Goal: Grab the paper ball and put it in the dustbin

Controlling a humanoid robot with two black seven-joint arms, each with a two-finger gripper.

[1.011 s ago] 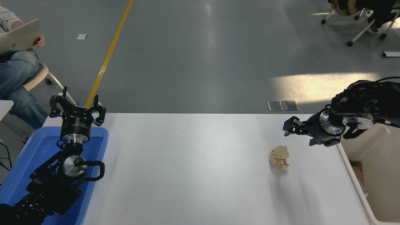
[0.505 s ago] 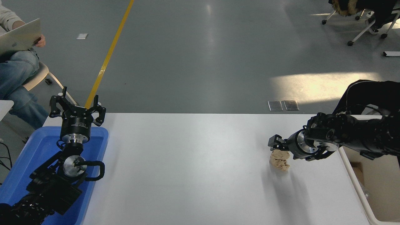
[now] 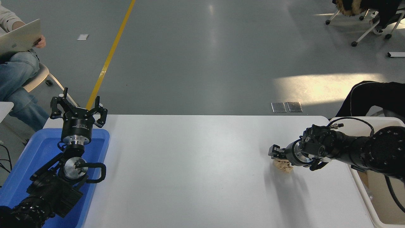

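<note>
The right gripper (image 3: pixel 276 155) reaches in low over the white table (image 3: pixel 196 171) and sits directly on top of the paper ball (image 3: pixel 283 166), its black fingers hiding the ball's upper part. From this angle it cannot be told whether the jaws are spread around the wad or already pinching it. The paper ball, tan and crumpled, lies on the table's right part, with only its lower edge and near side peeking out beneath the gripper, and its shadow falls toward the camera. Behind the gripper, the right arm stretches back to the right edge, passing over the rim of the cream-white dustbin (image 3: pixel 362 190), which stands just beside the table's right edge. At the lower left, the left gripper (image 3: pixel 78 106) stands parked over the blue tray (image 3: pixel 19 171), pointing away from the camera with its fingers spread. A seated person (image 3: pixel 14 72) holding a laptop (image 3: pixel 19 38) is at the far left.
</note>
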